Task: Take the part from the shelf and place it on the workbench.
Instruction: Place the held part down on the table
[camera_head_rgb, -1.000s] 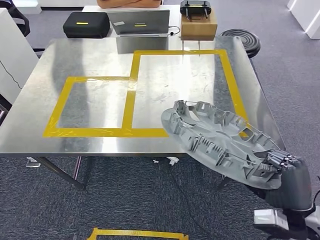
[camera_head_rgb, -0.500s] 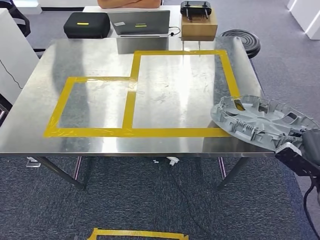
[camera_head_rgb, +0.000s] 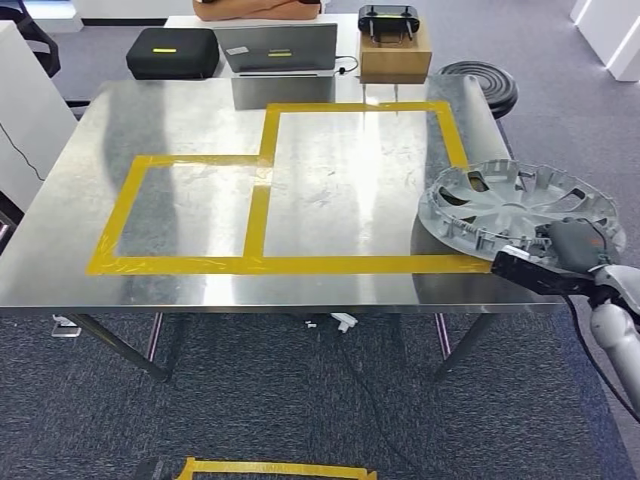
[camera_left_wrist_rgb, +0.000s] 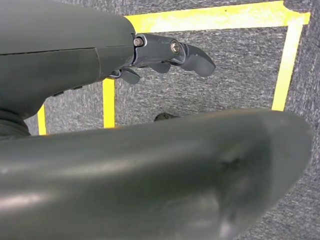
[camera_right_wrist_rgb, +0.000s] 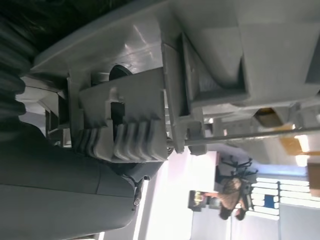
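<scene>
The part (camera_head_rgb: 513, 205) is a round grey plastic wheel cover, its ribbed inner side facing up. My right hand (camera_head_rgb: 577, 245) grips its near right rim and holds it in the air over the right edge of the steel workbench (camera_head_rgb: 189, 120), about level. In the right wrist view the part's ribs and clips (camera_right_wrist_rgb: 211, 50) sit right against my right hand (camera_right_wrist_rgb: 56, 185). My left hand (camera_left_wrist_rgb: 75, 55) hangs over the carpet with its fingers (camera_left_wrist_rgb: 188, 52) stretched out and nothing in it.
Two yellow tape frames (camera_head_rgb: 260, 215) mark the workbench top. Behind it stand a black case (camera_head_rgb: 172, 50), a laptop (camera_head_rgb: 275, 45) and a wooden box (camera_head_rgb: 394, 55) with a black controller on it. A black coil is at the back right. Yellow tape (camera_head_rgb: 275, 467) marks the floor.
My right hand has swung the part from over the table's front right corner out to the right and upward, and the part has levelled from a steep tilt.
</scene>
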